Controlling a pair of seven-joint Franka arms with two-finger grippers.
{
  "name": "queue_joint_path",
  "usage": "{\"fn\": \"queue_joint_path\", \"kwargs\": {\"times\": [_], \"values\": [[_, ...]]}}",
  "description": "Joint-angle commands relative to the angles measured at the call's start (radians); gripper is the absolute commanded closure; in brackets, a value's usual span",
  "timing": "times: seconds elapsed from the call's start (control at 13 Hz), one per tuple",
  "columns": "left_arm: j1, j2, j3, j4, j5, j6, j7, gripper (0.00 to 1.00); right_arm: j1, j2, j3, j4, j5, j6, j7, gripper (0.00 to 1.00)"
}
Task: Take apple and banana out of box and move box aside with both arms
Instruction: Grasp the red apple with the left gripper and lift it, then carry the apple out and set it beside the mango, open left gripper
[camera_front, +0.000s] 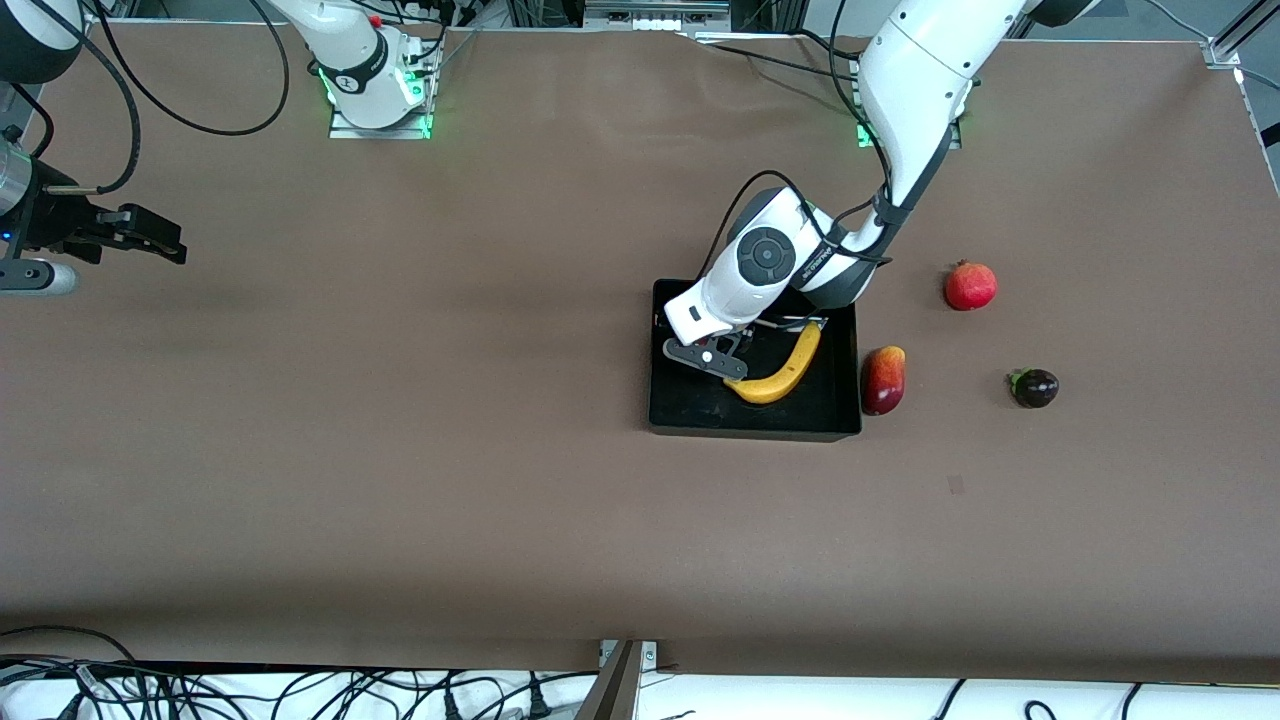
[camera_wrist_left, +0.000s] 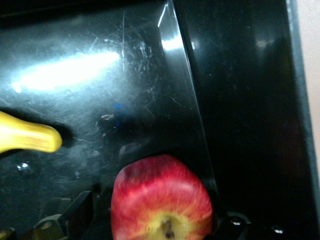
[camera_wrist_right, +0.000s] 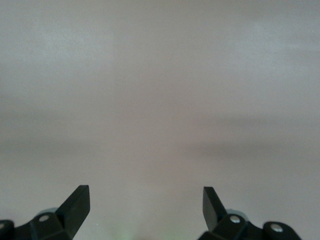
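Observation:
The black box sits mid-table toward the left arm's end. The yellow banana lies inside it. My left gripper is down in the box, and the arm hides the apple in the front view. In the left wrist view the red apple with a yellowish top sits between my left gripper's spread fingers, with a small gap on one side. The banana's tip and the box wall show there too. My right gripper waits open and empty over bare table at the right arm's end.
An oblong dark-red fruit lies against the box's outer wall toward the left arm's end. A larger red round fruit with a crown tip and a small dark purple fruit lie farther toward that end.

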Motion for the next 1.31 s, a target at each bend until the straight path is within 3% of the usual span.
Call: {"fn": "queue_joint_path", "kwargs": {"times": [0.0, 0.23, 0.54, 0.85, 1.08, 1.23], "values": [[-0.013, -0.015, 0.026, 0.011, 0.026, -0.003, 0.011, 1.00, -0.004, 0.003, 0.005, 0.014, 0.001, -0.003, -0.004, 0.00], [-0.002, -0.074, 0.038, 0.011, 0.025, -0.054, 0.014, 1.00, -0.004, 0.003, 0.005, 0.012, 0.003, -0.008, -0.003, 0.00], [0.063, -0.221, 0.037, 0.013, 0.015, -0.242, 0.021, 1.00, -0.004, 0.003, 0.005, 0.014, 0.001, -0.002, -0.004, 0.00], [0.255, -0.359, 0.037, -0.021, 0.015, -0.409, 0.219, 1.00, -0.004, 0.003, 0.005, 0.014, 0.001, -0.005, -0.003, 0.00], [0.433, -0.388, 0.040, -0.093, 0.017, -0.402, 0.487, 1.00, -0.004, 0.003, 0.005, 0.014, 0.001, -0.002, -0.004, 0.00], [0.498, -0.374, 0.079, -0.137, 0.017, -0.382, 0.581, 1.00, -0.006, 0.003, 0.003, 0.012, 0.003, -0.002, -0.003, 0.00]]}}
